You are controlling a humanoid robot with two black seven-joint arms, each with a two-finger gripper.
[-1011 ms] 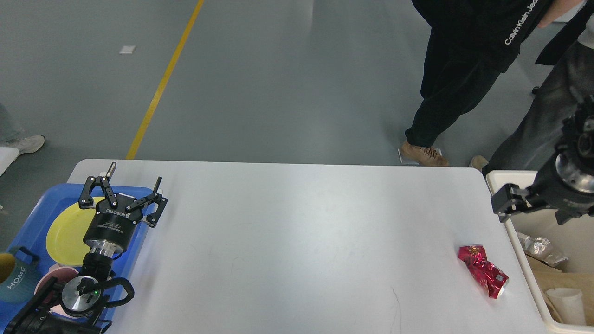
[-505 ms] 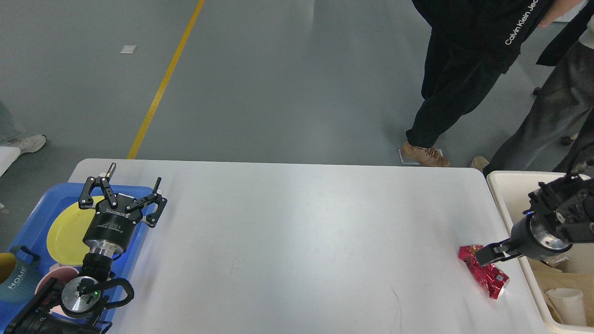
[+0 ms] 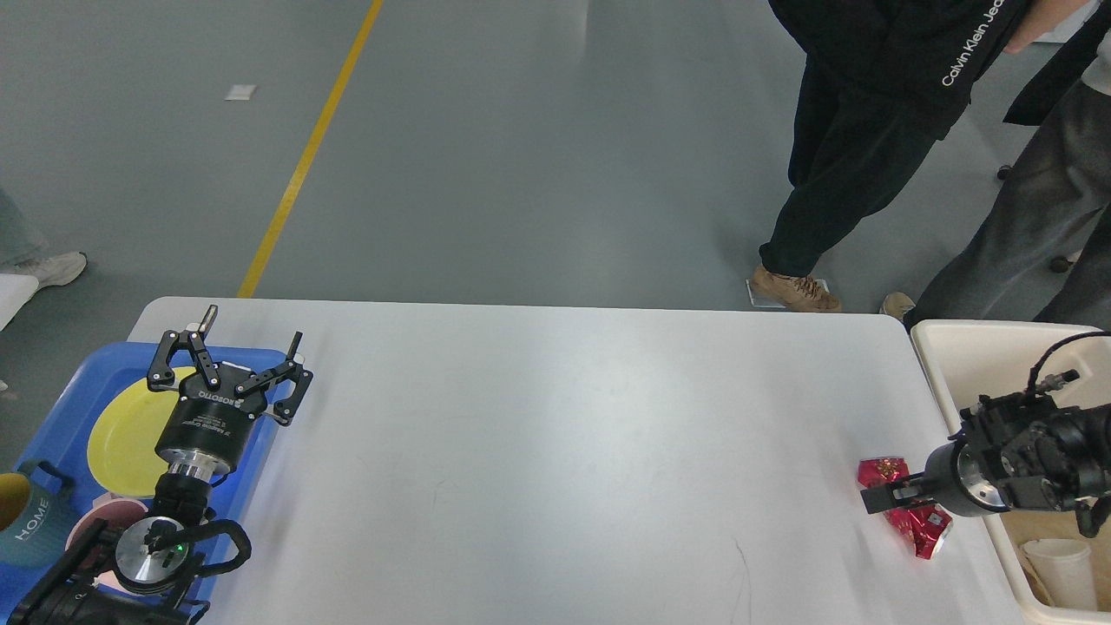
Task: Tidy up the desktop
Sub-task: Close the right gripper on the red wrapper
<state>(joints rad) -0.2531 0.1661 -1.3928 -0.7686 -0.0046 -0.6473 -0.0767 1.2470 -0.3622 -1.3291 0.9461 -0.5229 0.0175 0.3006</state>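
The right gripper sits over the red foil wrapper near the tabletop right edge — finger state unclear — left gripper fingers spread; next, grasp and bin.

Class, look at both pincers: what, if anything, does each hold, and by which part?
The left pincer is open and holds nothing. The right pincer is over the red crumpled wrapper; whether it grips it cannot be told.
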